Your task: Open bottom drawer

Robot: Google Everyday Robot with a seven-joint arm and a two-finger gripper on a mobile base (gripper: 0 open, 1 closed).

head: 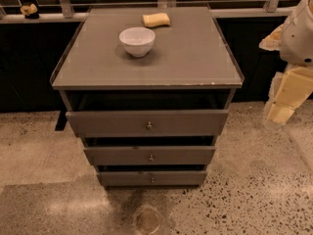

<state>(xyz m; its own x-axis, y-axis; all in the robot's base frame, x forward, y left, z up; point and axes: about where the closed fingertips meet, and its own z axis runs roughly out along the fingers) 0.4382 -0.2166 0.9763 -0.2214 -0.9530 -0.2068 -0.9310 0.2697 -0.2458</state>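
The bottom drawer [127, 178] is the lowest and slimmest of three grey-brown fronts on the cabinet [146, 58]. A tiny round metal knob [152, 179] sits at its centre. Its front stands slightly behind the middle drawer [122, 155] above it, with a dark gap between them. My gripper [279, 113] hangs at the right edge of the camera view, on a white and cream arm [299, 33]. It is well to the right of the cabinet, higher than the cabinet top, and touches nothing.
On the cabinet top stand a white bowl [137, 40] and a yellow sponge [156, 19]. A railing and dark wall run behind. The floor is speckled stone with a round metal floor fitting [147, 220] in front of the cabinet.
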